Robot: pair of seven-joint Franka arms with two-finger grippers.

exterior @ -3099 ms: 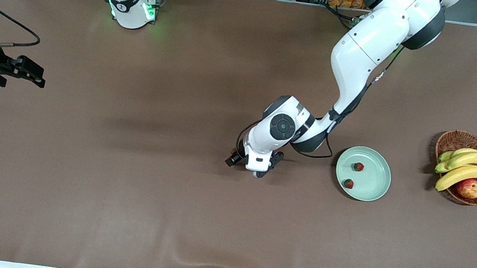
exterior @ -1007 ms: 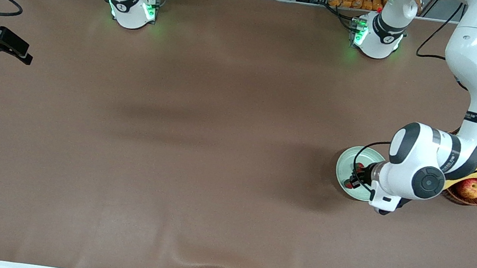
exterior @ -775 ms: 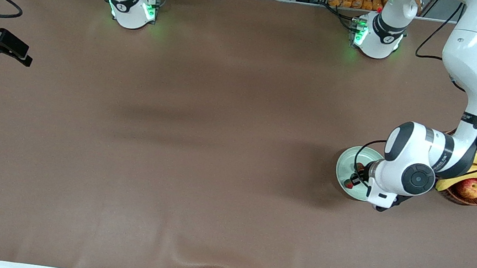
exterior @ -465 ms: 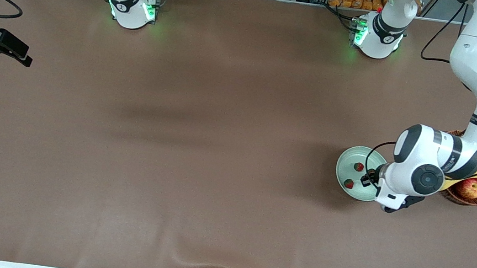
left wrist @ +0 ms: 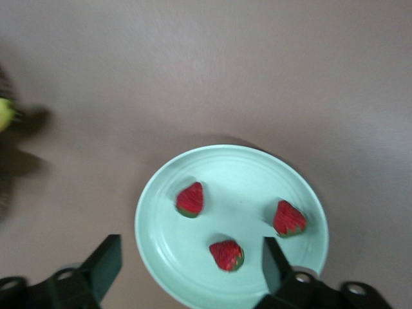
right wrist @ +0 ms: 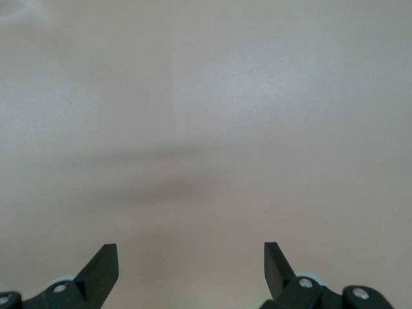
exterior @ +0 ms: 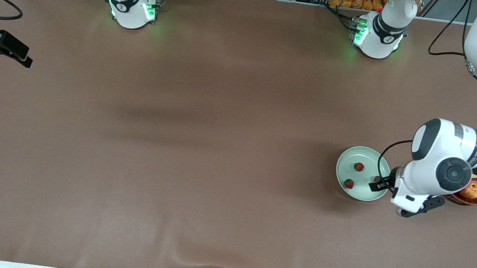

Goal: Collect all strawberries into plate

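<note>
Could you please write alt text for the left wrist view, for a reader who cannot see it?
Three strawberries lie apart on the mint-green plate on a brown table. The left gripper hangs over the plate's edge, jaws open, holding nothing.

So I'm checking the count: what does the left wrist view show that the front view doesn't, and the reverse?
Only the left wrist view: all three strawberries plainly on the plate, below the open left gripper.
Only the front view: both arm bases and the open right gripper waiting at its arm's end of the table.
Both: the plate, strawberries on it, part of the fruit basket, and the brown table.
</note>
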